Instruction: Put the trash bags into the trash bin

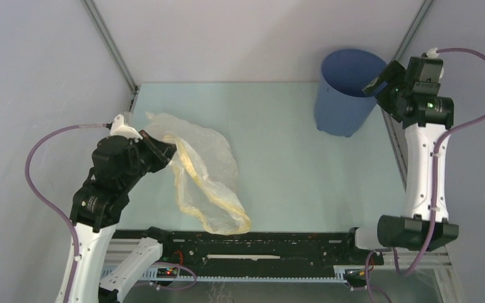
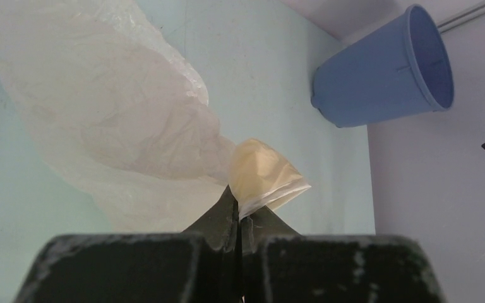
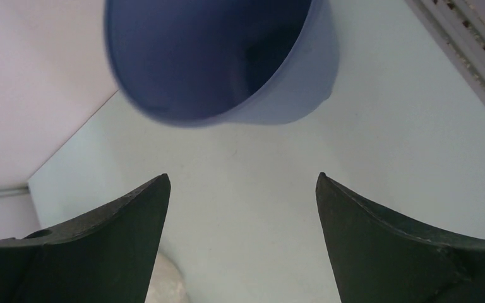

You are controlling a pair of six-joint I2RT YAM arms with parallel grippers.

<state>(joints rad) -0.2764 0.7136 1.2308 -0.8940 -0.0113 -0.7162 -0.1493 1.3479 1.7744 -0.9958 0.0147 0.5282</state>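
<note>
The trash bag point(image 1: 205, 170), thin, pale and crinkly with a yellow rim band, lies spread on the left of the table. My left gripper point(image 1: 169, 151) is shut on a fold of its rim; in the left wrist view the yellow fold point(image 2: 262, 177) sticks out from between the closed jaws point(image 2: 240, 211). The blue trash bin point(image 1: 347, 91) stands at the far right, empty, its mouth facing up. It also shows in the left wrist view point(image 2: 379, 72) and the right wrist view point(image 3: 221, 57). My right gripper point(image 1: 374, 85) is open and empty beside the bin's rim point(image 3: 243, 180).
The enclosure's white walls and metal corner posts point(image 1: 110, 44) close in the table at the back and sides. A black rail point(image 1: 252, 243) runs along the near edge between the arm bases.
</note>
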